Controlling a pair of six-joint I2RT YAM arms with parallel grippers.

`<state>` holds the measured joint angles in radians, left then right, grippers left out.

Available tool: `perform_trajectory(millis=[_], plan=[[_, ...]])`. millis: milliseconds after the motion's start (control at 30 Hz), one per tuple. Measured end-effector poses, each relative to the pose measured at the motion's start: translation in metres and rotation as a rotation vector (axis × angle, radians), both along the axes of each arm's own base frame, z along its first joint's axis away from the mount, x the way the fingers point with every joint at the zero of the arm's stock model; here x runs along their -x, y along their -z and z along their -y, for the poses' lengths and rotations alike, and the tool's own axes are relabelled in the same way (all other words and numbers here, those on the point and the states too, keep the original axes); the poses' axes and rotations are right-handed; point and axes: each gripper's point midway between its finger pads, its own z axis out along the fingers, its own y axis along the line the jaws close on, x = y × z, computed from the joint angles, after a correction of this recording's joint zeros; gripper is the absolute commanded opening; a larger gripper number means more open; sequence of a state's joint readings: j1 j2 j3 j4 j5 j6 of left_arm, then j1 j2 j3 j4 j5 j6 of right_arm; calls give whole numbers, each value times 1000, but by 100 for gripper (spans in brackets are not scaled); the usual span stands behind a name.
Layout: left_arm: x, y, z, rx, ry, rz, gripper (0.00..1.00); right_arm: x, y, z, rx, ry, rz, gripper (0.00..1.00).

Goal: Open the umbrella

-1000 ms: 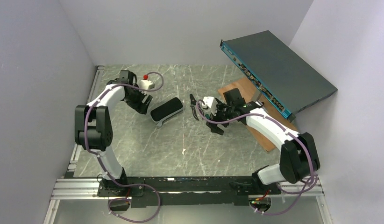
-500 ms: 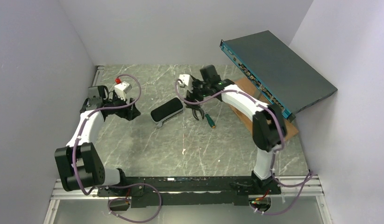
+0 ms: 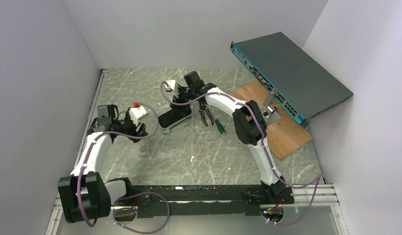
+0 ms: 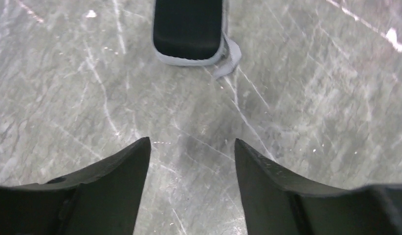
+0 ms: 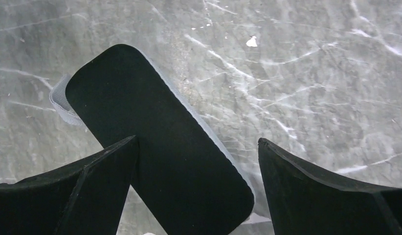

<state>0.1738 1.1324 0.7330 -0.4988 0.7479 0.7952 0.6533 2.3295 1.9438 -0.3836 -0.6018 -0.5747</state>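
Observation:
The umbrella (image 3: 174, 116) lies folded on the marble table as a flat black oblong with a pale rim and a small grey strap (image 4: 227, 61). My right gripper (image 3: 182, 103) hovers open over its far end. In the right wrist view the black face (image 5: 160, 142) fills the space between the fingers, and the left fingertip (image 5: 116, 161) overlaps it. My left gripper (image 3: 142, 130) stands open and empty to the left of the umbrella, low over bare table. The umbrella's near end (image 4: 188, 27) shows ahead of the left gripper (image 4: 191, 142), well clear of it.
Black-handled pliers (image 3: 206, 116) and a green-handled screwdriver (image 3: 219, 127) lie just right of the umbrella. A wooden board (image 3: 279, 132) sits at the right, and a dark network switch (image 3: 287, 73) leans over it. Walls close in the left, back and right.
My right arm has swung left from the table's middle to above the umbrella's far end. The left arm has pulled back from the rear toward the near left, and its jaws have narrowed a little.

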Motion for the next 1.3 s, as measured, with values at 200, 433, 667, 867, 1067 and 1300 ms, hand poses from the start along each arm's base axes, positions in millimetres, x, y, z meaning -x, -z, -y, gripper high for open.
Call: perform_trajectory(millis=[200, 433, 667, 867, 1067, 1300], plan=[[7, 25, 26, -116, 138, 49, 46, 0, 2, 7, 17, 15, 2, 83], [-27, 37, 39, -183, 130, 117, 37, 19, 7, 30, 79, 49, -9, 75], [-44, 40, 50, -174, 126, 131, 38, 13, 8, 41, 85, 132, -72, 61], [-46, 40, 64, -176, 149, 146, 31, -3, 13, 42, 65, 209, -205, 50], [-60, 52, 60, -196, 63, 92, 31, -13, 16, 48, 19, 268, -340, 48], [-87, 39, 68, -168, -8, 85, 32, -12, 21, 54, -10, 301, -409, 46]])
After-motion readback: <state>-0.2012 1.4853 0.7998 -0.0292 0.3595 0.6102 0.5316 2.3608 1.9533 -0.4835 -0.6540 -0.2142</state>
